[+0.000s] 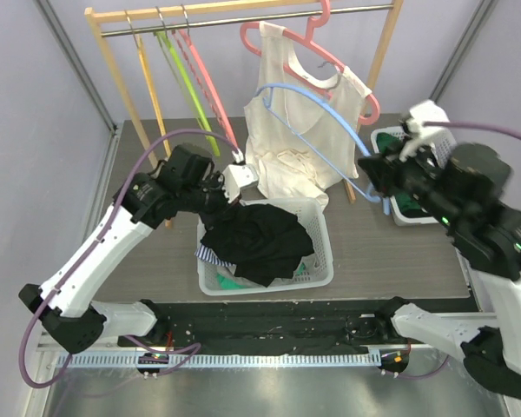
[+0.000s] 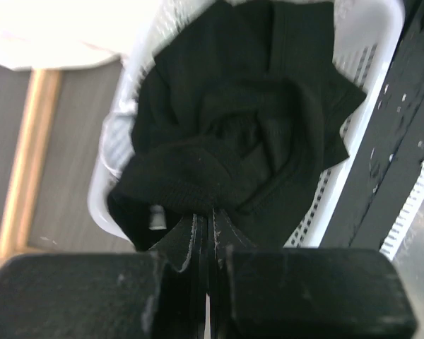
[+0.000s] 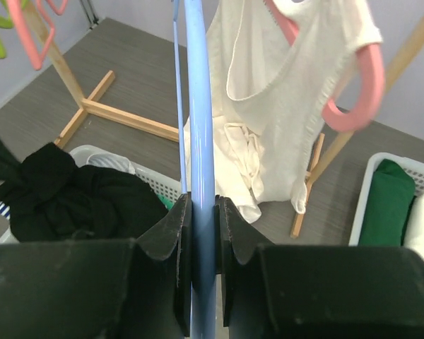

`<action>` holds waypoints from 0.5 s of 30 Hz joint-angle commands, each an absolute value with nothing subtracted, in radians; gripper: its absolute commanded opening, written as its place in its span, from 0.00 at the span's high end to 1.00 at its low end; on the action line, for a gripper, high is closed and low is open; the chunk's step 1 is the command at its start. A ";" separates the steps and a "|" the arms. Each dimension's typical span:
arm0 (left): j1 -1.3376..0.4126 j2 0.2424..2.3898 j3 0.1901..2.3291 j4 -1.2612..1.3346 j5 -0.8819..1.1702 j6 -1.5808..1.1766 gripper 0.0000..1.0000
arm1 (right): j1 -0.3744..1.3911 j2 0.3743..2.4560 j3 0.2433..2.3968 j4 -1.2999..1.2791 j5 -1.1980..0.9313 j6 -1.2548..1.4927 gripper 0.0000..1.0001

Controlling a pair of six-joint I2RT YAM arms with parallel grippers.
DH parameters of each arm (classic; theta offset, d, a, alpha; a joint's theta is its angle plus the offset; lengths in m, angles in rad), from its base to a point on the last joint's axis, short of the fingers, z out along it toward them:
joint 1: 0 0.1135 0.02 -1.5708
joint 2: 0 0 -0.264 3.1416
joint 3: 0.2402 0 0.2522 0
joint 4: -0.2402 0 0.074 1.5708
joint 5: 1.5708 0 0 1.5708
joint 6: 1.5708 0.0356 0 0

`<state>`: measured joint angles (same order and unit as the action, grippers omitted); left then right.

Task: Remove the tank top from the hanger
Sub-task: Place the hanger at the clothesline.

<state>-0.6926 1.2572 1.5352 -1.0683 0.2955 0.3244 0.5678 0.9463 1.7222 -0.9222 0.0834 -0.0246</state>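
The left gripper [image 2: 210, 219] has its jaws clenched on an edge of the black tank top [image 1: 256, 239], which lies heaped in the white basket [image 1: 324, 243] on the table [image 1: 391, 252]. The right gripper's [image 3: 201, 208] jaws grasp the bare blue hanger [image 3: 199, 106], at 2 o'clock from the basket. At 12 o'clock from the basket, a cream top [image 1: 291, 130] hangs on a pink hanger [image 1: 369, 109].

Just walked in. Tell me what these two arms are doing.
The right gripper is clamped on a bare blue hanger, held up off the table. The left gripper is shut on the edge of a black tank top that lies bunched in the white basket, so the top is already off the hanger. A cream top hangs on a pink hanger behind.
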 commanded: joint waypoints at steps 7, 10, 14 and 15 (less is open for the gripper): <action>-0.715 1.212 1.189 -0.893 0.152 0.379 0.80 | 0.572 1.213 1.900 -0.661 0.014 -0.025 0.99; -0.721 1.249 1.118 -0.856 0.117 0.382 0.76 | 0.575 1.279 1.957 -0.660 0.012 -0.026 0.99; -0.724 1.292 1.057 -0.848 0.126 0.380 0.72 | 0.597 1.351 2.035 -0.660 0.015 -0.034 0.99; -0.727 1.302 1.045 -0.848 0.156 0.377 0.71 | 0.607 1.365 2.052 -0.663 0.020 -0.046 0.99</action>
<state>-0.7181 1.2739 1.0817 -0.9115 0.1410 0.3740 0.5797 1.3350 1.9499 -0.7738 0.0254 -0.0250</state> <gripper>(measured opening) 0.280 0.197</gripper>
